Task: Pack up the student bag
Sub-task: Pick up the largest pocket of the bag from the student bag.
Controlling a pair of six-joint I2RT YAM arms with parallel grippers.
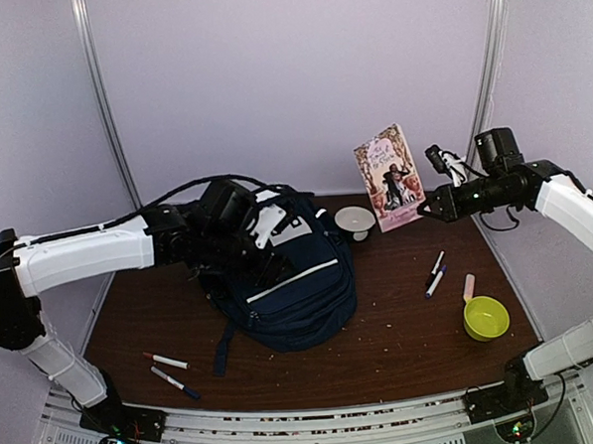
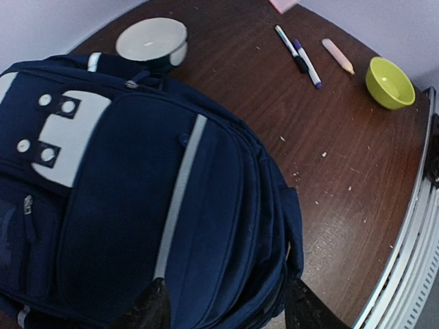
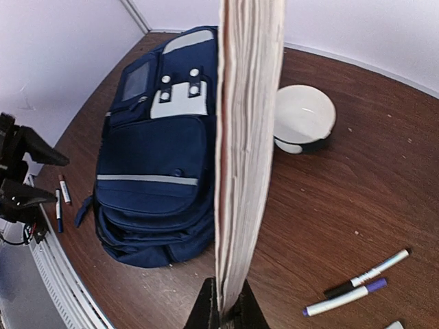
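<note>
Bag lies flat and looks zipped; left gripper hangs over it, right gripper holds a book off to the bag's right.

The bag (image 1: 290, 282) lies left of the table's middle, its long axis running far to near, with the white patches at the far end. No open compartment shows. Right of the bag's far end, past a white bowl (image 1: 354, 219), the book (image 3: 247, 137) stands upright, its right edge pinched in the closed right gripper (image 3: 223, 308). The left gripper (image 2: 225, 296) is directly above the bag's near end, jaws apart and nothing between them, so the left arm is the nearer one. Judgement: a zip must be opened first. The brown table (image 1: 411, 325) is speckled with crumbs; right of the bag lie two pens (image 1: 435, 272). The walls are plain and pale.
</note>
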